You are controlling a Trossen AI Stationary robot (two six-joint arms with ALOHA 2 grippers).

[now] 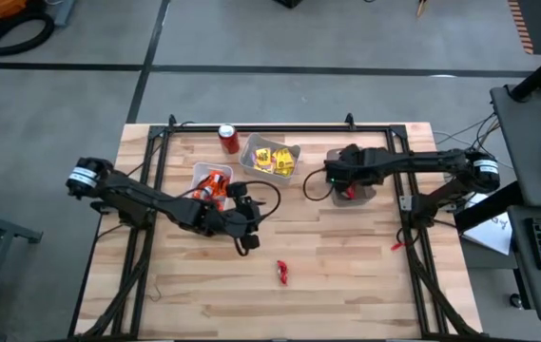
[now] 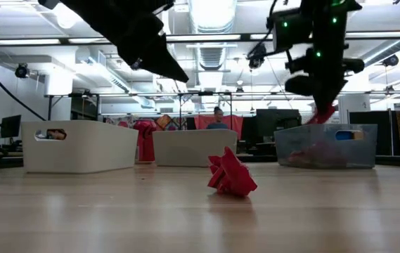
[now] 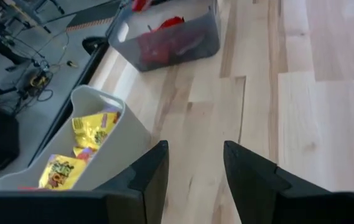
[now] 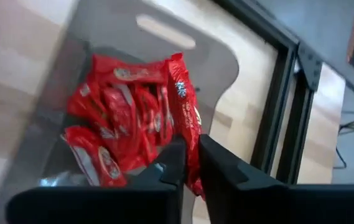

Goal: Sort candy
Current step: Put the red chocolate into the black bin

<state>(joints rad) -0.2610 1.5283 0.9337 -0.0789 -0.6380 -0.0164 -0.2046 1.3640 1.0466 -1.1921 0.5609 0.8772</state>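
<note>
Crumpled red candy (image 2: pixel 231 176) sits closest to you in the low view, alone on the bare wood worktop (image 1: pixel 346 275), well apart from both arms; from above it's the same lone red piece (image 1: pixel 282 273) toward the front edge. Your left pincer (image 1: pixel 244 226) hangs just beside the white bin w/ orange candy (image 1: pixel 215 183), fingers (image 3: pixel 145 180) apart and nothing between them, only bare wood showing in the gap. Left wrist cam also looks past a white bin holding yellow candy (image 3: pixel 83 140), and farther off a grey translucent bin (image 3: pixel 170 37) w/ red wrappers inside. Your right pincer (image 1: pixel 348 186) is over that grey bin (image 1: pixel 354 180) at the back right, fingers nearly together, clamped on a red candy bar wrapper (image 4: pixel 188 118) that stands up between them; below it the red candy pile (image 4: pixel 121 118) fills the bin. From above, the yellow-candy bin (image 1: pixel 271 157) sits btwn the other two bins, tilted vs. the worktop edge, and a red soda can (image 1: pixel 229 140) stands upright just beside it at the back. Low view shows the right pincer (image 2: pixel 324 112) w/ a bit of red at its tip, above the grey bin's rim.
</note>
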